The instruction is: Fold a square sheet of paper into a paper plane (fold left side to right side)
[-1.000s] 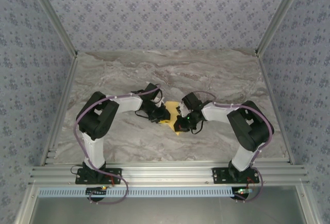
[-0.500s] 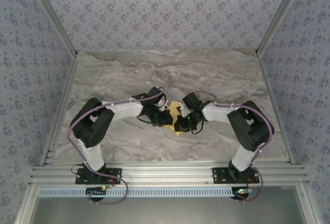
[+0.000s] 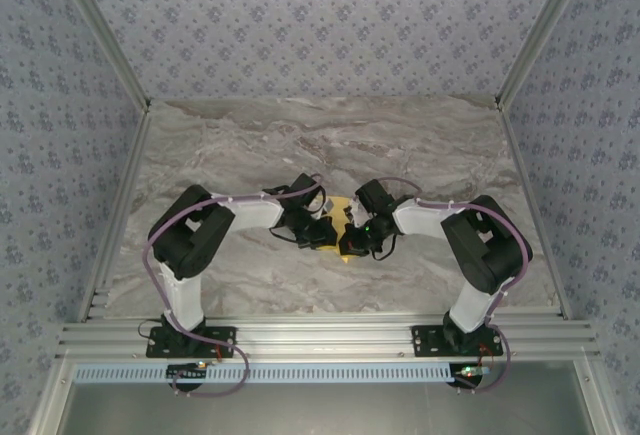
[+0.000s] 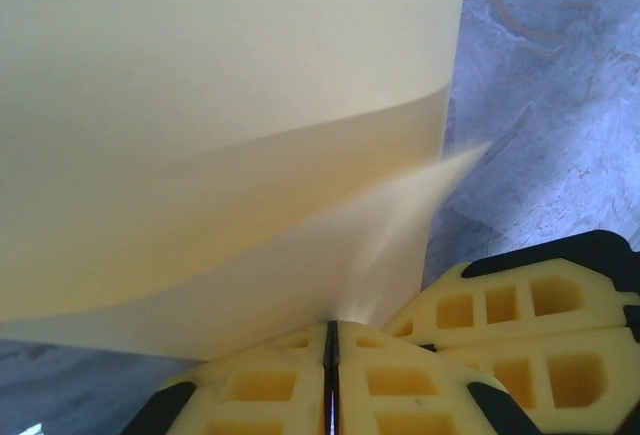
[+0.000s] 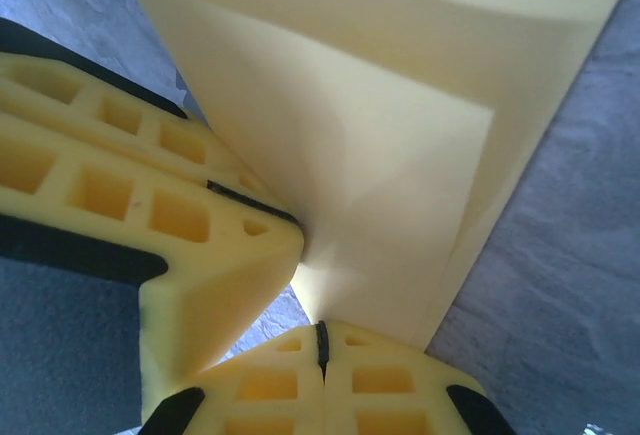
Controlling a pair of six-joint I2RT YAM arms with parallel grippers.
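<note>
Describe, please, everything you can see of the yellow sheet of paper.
The sheet of paper is thin, matte, plain pale yellow, partly folded with overlapping layers and a soft curve. It is at the middle of the table between the arms, its edges pinched in the closed left gripper and right gripper.

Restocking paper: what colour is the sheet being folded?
The sheet is plain pale yellow, unmarked; left wrist view shows it best.
</note>
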